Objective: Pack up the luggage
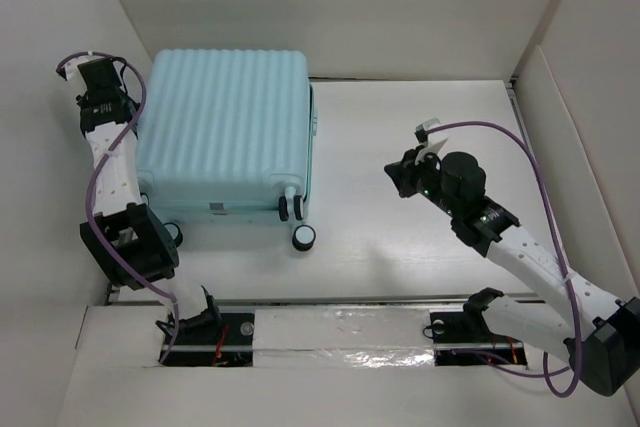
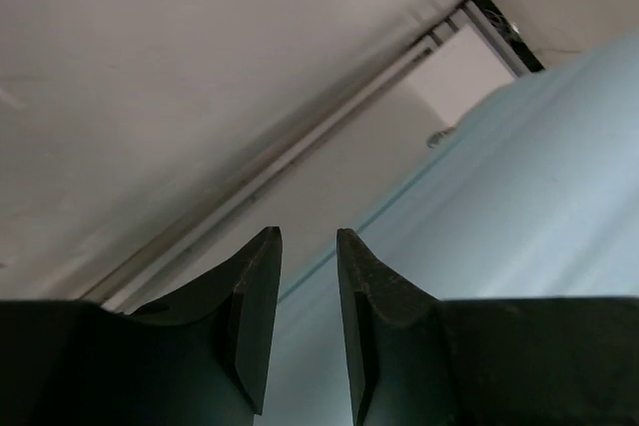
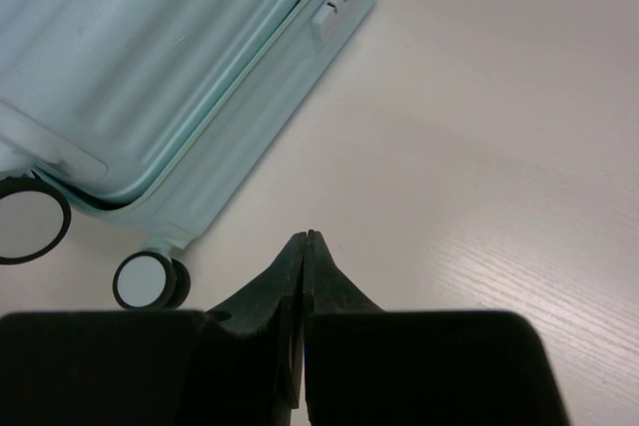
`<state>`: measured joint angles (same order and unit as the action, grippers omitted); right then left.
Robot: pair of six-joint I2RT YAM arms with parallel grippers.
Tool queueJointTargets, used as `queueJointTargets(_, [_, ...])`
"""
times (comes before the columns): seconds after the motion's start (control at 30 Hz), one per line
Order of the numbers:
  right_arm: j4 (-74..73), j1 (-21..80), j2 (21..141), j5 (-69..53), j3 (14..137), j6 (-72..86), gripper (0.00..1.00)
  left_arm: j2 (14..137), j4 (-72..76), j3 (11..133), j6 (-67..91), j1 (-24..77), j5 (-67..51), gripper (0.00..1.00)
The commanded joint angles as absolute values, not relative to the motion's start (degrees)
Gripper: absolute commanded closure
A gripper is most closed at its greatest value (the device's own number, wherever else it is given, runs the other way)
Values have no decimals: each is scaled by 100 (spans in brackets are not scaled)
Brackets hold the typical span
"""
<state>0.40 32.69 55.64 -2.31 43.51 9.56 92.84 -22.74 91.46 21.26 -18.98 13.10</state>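
The luggage [image 1: 225,132] is a pale aqua ribbed suitcase lying flat and closed at the table's back left, with its spinner wheels [image 1: 303,237] toward the near side. My left gripper [image 1: 108,87] hovers at the suitcase's left far corner beside the side wall. In the left wrist view its fingers [image 2: 310,236] stand a little apart with nothing between them, and the shell [image 2: 519,197] lies just to their right. My right gripper [image 1: 405,175] is shut and empty over bare table, right of the suitcase. The right wrist view shows its closed tips [image 3: 308,236], the suitcase [image 3: 150,57] and a wheel [image 3: 145,279].
White walls enclose the table: a left wall [image 1: 50,27], a back wall and an angled right panel [image 1: 590,147]. A metal rail [image 2: 329,107] runs along the wall's foot. A foil-taped strip [image 1: 340,332] lies at the near edge between the arm bases.
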Motion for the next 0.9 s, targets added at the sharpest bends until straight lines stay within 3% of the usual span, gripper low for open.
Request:
queueJointTargets(0.0, [184, 3313, 5572, -167, 4676, 844, 97, 9272, -2162, 9369, 1951, -2039, 1721, 74])
queueJointTargets(0.17, [167, 3313, 5502, -132, 4658, 844, 97, 9623, -2232, 9115, 1802, -2101, 2250, 75])
queueJointTargets(0.33, [185, 3313, 5458, -88, 4641, 853, 96, 9721, -2048, 8474, 1872, -2101, 1935, 78])
queueJointTargets(0.43, [150, 3313, 5406, -26, 4658, 853, 95, 9825, -2004, 8078, 1933, -2101, 1557, 78])
queueJointTargets(0.6, [158, 3313, 5151, 412, 4570, 896, 95, 9818, -1444, 7218, 2390, -1900, -234, 82])
queueJointTargets(0.87, [18, 3313, 4931, 1185, 4526, 975, 93, 8782, -352, 5653, 3137, -836, -1168, 81])
